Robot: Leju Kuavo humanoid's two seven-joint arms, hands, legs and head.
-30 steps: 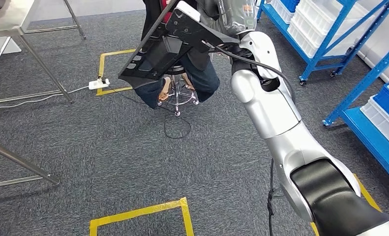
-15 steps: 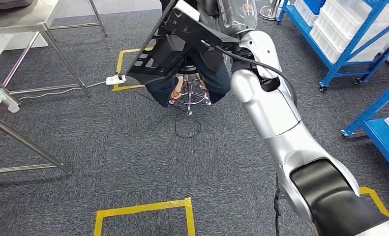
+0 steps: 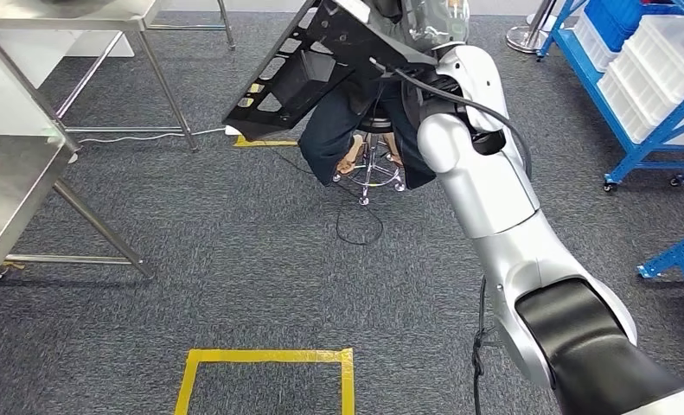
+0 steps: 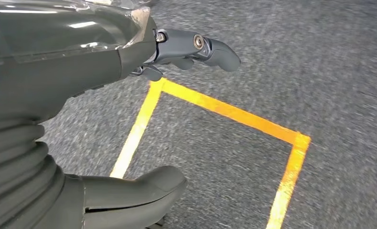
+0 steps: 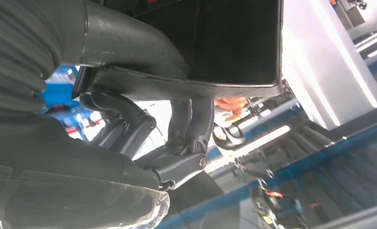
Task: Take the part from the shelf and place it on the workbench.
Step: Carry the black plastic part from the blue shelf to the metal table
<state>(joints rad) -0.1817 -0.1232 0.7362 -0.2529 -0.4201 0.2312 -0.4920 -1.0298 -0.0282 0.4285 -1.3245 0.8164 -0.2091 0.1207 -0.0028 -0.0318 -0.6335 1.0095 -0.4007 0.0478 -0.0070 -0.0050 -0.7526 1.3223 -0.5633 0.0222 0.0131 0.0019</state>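
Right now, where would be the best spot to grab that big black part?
Probably its thick rim. The black part is a flat, tilted panel with slots, so fingers can wrap over an edge. The right hand already holds it that way, thumb on one face and fingers behind.

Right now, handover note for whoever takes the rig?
Right hand: grips the black part by its edge, held up high in front of the robot.
Left hand: holds nothing, hanging over carpet and yellow floor tape.
Done: part is off the blue shelf.
Left: reach the steel workbench on the robot's left and set the part on it. A seated person is just beyond the part.
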